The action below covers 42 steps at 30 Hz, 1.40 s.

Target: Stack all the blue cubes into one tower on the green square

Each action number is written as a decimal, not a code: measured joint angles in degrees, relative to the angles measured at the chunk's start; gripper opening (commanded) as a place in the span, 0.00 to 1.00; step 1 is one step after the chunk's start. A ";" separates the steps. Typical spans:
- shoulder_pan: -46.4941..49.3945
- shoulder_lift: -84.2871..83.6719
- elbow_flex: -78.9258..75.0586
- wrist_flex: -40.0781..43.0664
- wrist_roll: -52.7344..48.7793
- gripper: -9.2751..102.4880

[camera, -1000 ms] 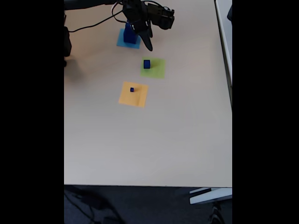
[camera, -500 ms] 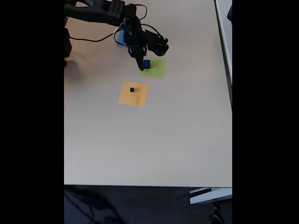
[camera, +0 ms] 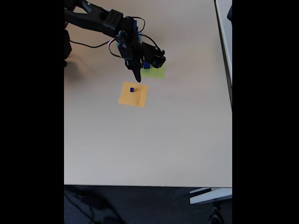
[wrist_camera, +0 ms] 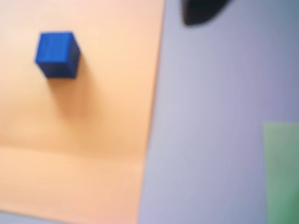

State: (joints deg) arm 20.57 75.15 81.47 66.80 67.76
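The gripper (camera: 137, 77) hangs over the table (camera: 154, 140), its dark fingertip pointing down toward 6 o'clock; its fingers are part open. Just below the tip, 1 tiny blue cube (camera: 132, 89) sits on the orange-yellow square (camera: 133, 98), at 10 o'clock in the wrist view (wrist_camera: 57, 53). The green square (camera: 158, 73) lies at 2 o'clock from it, partly covered by the arm (camera: 100, 21).

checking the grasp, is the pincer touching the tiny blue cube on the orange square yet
Apart. The wrist view shows the tiny blue cube alone on the orange square, with bare paper between it and the pincer's dark fingertip.
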 measured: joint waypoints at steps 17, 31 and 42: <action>2.90 -2.02 5.62 -5.19 -2.72 0.26; 4.66 -3.96 5.62 -5.71 -3.96 0.25; 5.54 -5.27 5.62 -6.86 -4.39 0.24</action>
State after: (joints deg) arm 26.10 69.87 87.10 59.94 63.37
